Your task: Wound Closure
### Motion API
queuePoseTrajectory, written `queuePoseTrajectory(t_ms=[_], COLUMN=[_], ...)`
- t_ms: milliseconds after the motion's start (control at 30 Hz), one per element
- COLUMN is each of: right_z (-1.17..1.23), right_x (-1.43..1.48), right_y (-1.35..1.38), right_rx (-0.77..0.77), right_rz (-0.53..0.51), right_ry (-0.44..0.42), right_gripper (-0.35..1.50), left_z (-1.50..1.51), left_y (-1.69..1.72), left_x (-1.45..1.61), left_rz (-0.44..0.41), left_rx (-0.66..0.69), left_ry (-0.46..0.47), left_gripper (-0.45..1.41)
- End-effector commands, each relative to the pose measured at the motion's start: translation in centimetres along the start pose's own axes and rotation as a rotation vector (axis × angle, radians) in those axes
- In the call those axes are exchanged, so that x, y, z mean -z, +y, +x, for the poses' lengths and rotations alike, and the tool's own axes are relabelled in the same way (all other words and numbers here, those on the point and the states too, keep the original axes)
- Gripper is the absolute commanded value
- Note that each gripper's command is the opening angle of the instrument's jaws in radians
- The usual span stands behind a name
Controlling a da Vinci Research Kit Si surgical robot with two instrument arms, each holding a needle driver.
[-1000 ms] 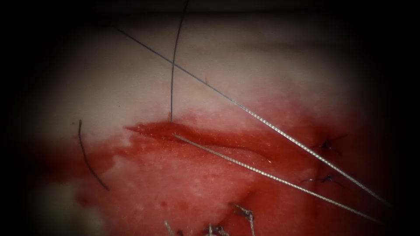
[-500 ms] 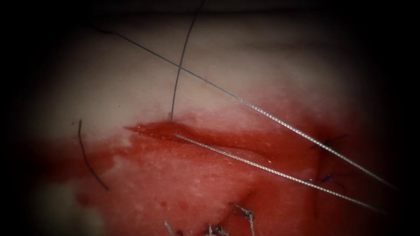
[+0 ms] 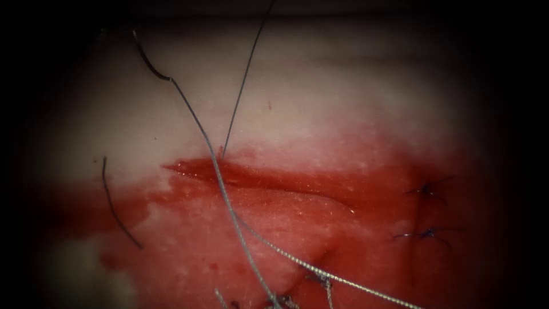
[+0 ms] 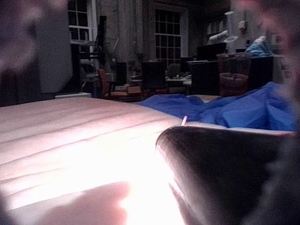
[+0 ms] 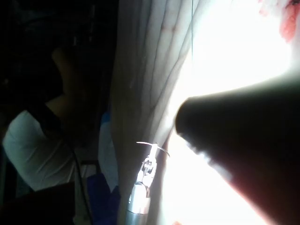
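Note:
The tissue (image 3: 320,103) has a cut (image 3: 257,178) running left to right, wet with red fluid (image 3: 286,229). Thread (image 3: 243,86) rises from a point on the cut's far edge and leaves the view upward. A second slack strand (image 3: 214,163) curves from the far left across the cut toward the near edge. A third strand (image 3: 320,272) trails off to the lower right. In the right wrist view, beyond the tissue's edge, the left tool (image 5: 151,149) has its jaws shut on the curved needle (image 5: 159,149) near mid-curve, clear of the tissue. My right tool's dark blurred shaft (image 5: 234,154) lies close to that camera.
Two tied stitches (image 3: 426,189) (image 3: 426,233) sit at the cut's right end. A cut thread end (image 3: 114,206) lies left of the cut. Knotted thread ends (image 3: 320,278) lie by the near edge. Blue drape (image 4: 225,108) lies beyond the tissue.
Two taut strands that ran to the lower right have gone slack and swung toward the near edge. The rising thread's upper part has leaned further right.

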Motion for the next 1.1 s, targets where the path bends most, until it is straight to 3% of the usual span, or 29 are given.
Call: queuePoseTrajectory(t_ms=[33, 67, 100, 133, 233, 333, 367, 467, 633, 733, 1100], right_z=[-0.46, -0.64, -0.71, -0.79, -0.94, -1.04, -1.06, -1.07, -1.01, -1.02, -1.28], right_x=[-0.06, -0.2, -0.3, -0.43, -0.85, -1.32, -1.46, -1.91, -2.66, -2.91, -3.37], right_y=[0.01, 0.0, 0.0, 0.01, 0.03, 0.06, 0.06, 0.05, 0.03, 0.01, -0.06], right_rx=[-0.043, -0.069, -0.093, -0.119, -0.18, -0.236, -0.244, -0.272, -0.395, -0.414, -0.42], right_rz=[0.048, 0.098, 0.125, 0.159, 0.171, 0.086, 0.055, 0.011, -0.005, -0.014, -0.048], right_ry=[-0.059, -0.094, -0.114, -0.139, -0.13, -0.041, -0.007, 0.016, 0.074, 0.109, 0.207], right_gripper=[0.14, 0.17, 0.29, 0.09, 0.12, 0.86, 0.99, 1.05, 1.01, 0.98, 0.93], left_z=[0.14, 0.08, 0.06, 0.03, -0.03, -0.08, -0.09, -0.09, -0.12, -0.18, -0.4], left_y=[0.13, 0.26, 0.3, 0.36, 0.47, 0.55, 0.57, 0.65, 0.73, 0.73, 0.69], left_x=[-0.04, -0.08, -0.09, -0.1, -0.05, 0.1, 0.15, 0.23, 0.21, 0.15, -0.04], left_rz=[-0.048, -0.147, -0.184, -0.229, -0.376, -0.502, -0.527, -0.587, -0.623, -0.623, -0.603], left_rx=[0.019, 0.034, 0.04, 0.057, 0.068, 0.109, 0.113, 0.108, 0.107, 0.1, 0.065], left_ry=[-0.007, -0.044, -0.059, -0.082, -0.173, -0.264, -0.291, -0.361, -0.388, -0.387, -0.387], left_gripper=[-0.45, -0.45, -0.45, -0.45, -0.45, -0.45, -0.45, -0.45, -0.45, -0.45, -0.45])
